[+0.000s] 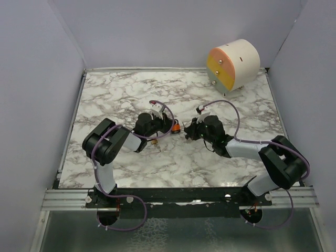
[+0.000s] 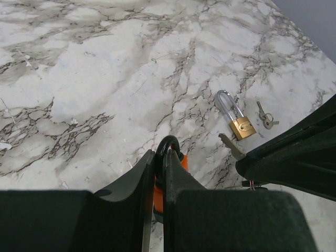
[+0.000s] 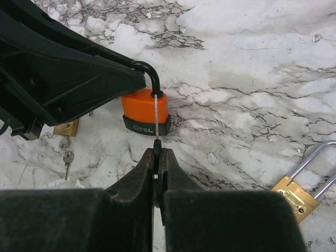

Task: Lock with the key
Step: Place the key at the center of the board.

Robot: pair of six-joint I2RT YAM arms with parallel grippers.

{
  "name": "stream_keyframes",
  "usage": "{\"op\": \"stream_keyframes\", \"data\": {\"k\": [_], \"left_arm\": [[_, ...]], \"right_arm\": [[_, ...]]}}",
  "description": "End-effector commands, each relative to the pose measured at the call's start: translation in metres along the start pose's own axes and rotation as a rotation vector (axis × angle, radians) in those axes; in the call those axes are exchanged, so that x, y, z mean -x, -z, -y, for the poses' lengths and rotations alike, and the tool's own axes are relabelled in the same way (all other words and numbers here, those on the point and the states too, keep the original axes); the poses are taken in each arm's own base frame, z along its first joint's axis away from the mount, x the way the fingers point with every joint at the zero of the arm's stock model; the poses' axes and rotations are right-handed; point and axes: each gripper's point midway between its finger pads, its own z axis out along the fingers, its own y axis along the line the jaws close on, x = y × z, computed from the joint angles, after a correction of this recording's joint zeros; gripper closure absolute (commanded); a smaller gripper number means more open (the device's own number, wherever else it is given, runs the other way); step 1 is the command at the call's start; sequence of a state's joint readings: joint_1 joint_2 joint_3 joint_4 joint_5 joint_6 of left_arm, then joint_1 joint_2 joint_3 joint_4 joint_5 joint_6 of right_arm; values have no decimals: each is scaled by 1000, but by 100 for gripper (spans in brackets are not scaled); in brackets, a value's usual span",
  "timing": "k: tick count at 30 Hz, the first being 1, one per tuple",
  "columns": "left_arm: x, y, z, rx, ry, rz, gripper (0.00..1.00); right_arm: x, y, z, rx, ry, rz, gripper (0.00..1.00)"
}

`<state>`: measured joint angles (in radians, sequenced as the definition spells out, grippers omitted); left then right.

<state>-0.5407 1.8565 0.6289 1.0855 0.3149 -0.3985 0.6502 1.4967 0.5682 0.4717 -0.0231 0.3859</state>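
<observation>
An orange padlock (image 3: pixel 143 106) with a black base and a black shackle (image 2: pixel 169 143) stands on the marble table (image 1: pixel 210 157). My left gripper (image 2: pixel 160 155) is shut on that shackle and comes in from the upper left in the right wrist view. My right gripper (image 3: pixel 157 153) is shut on the black head of a key (image 3: pixel 156 118), whose thin blade points at the padlock. In the left wrist view the key blade (image 2: pixel 231 145) ends a little to the right of the orange body, not touching it. From above, both grippers meet at the padlock (image 1: pixel 175 127).
A brass padlock (image 2: pixel 240 126) with a silver shackle lies on the table with small keys (image 2: pixel 266 121) beside it. Another brass padlock (image 3: pixel 296 194) lies to my right gripper's right. A round drawer unit (image 1: pixel 233 65) stands at the back right. Walls enclose the table.
</observation>
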Motion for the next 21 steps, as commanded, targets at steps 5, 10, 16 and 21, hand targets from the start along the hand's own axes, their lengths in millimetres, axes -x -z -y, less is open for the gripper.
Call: {"op": "stream_keyframes", "data": {"k": [5,10,16,21], "left_arm": [[-2,-9,-6,-17,-17,7,100],[-13,-9,-15,-3,13,-20,100],[-23,-7,-30,37,40,-44,98],[-29,-15,-39,48,42,-90,85]], "right_arm": [[10,-21,8,-51,-18,38,99],[4,-40,14,-75,-12,16,99],[9,-57,24,-132,8,25,99],[12,-61,30,-168,16,33,99]]}}
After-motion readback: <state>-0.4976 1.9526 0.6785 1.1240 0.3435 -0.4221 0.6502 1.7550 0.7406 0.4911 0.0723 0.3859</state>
